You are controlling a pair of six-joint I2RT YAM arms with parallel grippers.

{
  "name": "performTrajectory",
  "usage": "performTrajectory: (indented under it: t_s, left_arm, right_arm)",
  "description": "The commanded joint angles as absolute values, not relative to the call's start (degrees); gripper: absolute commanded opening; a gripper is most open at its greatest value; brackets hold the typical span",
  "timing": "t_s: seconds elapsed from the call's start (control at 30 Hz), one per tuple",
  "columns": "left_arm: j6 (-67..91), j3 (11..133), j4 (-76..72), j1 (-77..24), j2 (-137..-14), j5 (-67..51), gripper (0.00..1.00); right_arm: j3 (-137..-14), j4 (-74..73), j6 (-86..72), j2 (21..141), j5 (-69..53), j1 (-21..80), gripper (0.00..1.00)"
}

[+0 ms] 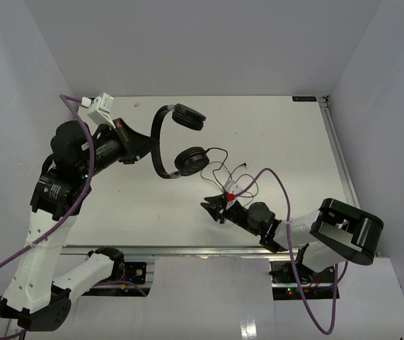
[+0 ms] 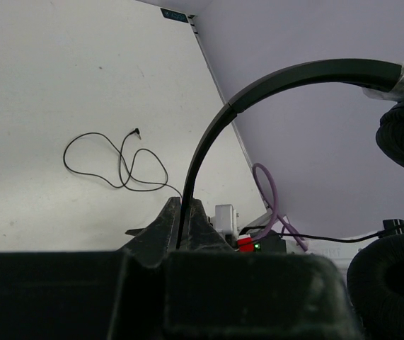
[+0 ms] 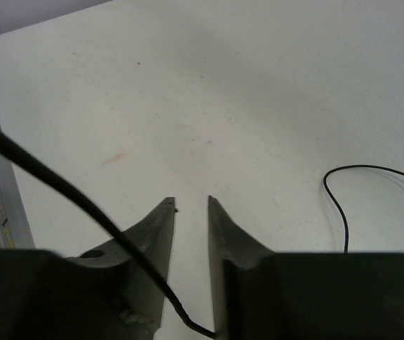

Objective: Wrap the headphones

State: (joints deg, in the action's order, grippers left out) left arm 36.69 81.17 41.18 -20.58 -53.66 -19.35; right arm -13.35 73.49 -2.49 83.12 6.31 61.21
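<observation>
The headphones [image 1: 158, 145] hang above the table at the back left, one earcup [image 1: 188, 117] higher and farther, the other [image 1: 190, 160] lower. My left gripper [image 1: 147, 144] is shut on the thin headband [image 2: 272, 79], which rises from between its fingertips [image 2: 185, 205]. The thin black cable [image 1: 223, 170] trails in loops on the table toward my right gripper [image 1: 211, 207]. In the right wrist view the right gripper [image 3: 192, 200] is open with a narrow gap. The cable [image 3: 81, 205] crosses over its left finger and runs into the gap near the base.
A white table [image 1: 272, 134] with a metal rail [image 1: 336, 152] along its right edge. Purple robot cables [image 1: 276, 180] arc over the right arm and the left arm [image 1: 81, 152]. White walls enclose the back and sides. Another cable loop [image 3: 336, 191] lies right of the right fingers.
</observation>
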Motion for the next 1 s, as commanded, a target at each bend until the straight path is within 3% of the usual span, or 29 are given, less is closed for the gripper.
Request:
performTrajectory:
  t_s: [0.0,0.07,0.4,0.6,0.97]
  left_arm:
    - [39.3,81.9,39.1,-20.8,-51.2,-23.1,0.00]
    - [39.8,81.7,38.8,-20.8,-50.5,-24.0,0.00]
    - [38.3,81.0,38.3,-20.8,-49.6,-34.0,0.00]
    - [32.1,71.7,34.4,-20.8,-45.7,-48.0,0.00]
    - [25.9,61.3,34.5,-20.8,-44.1,-52.9,0.00]
  right_arm:
    - [-12.8,100.4,-1.8,84.5,7.5,61.4,0.15]
    - [-12.9,101.1,-1.5,84.9,7.7,61.4,0.08]
    - [-13.9,100.2,-0.2,84.7,11.0,61.2,0.08]
    - [-18.2,92.8,2.9,82.7,8.3,61.0,0.08]
    - [-32.3,69.2,7.3,80.4,4.0,56.4,0.08]
